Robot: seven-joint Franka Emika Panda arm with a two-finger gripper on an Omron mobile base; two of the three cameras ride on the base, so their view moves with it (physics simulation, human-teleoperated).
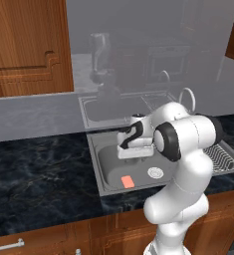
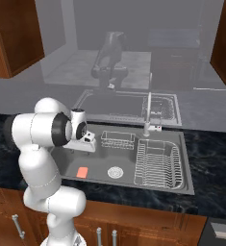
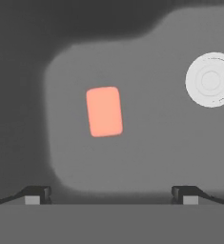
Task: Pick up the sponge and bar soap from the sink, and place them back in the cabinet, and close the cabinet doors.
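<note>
You are hovering the gripper (image 3: pixel 108 194), fingers spread and empty, over the bar soap (image 3: pixel 104 111) lying flat in the sink (image 3: pixel 147 157), lining up 1 grasp.

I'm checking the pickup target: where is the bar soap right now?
The bar soap lies flat on the sink floor near its front edge, left of the round white drain in both base views.

The dark marbled tabletop (image 1: pixel 39 169) held the grey steel sink (image 2: pixel 189 166). On the basin floor lay the salmon-pink bar soap (image 3: pixel 104 111), near-left of the round white drain (image 3: pixel 210 79).
</note>
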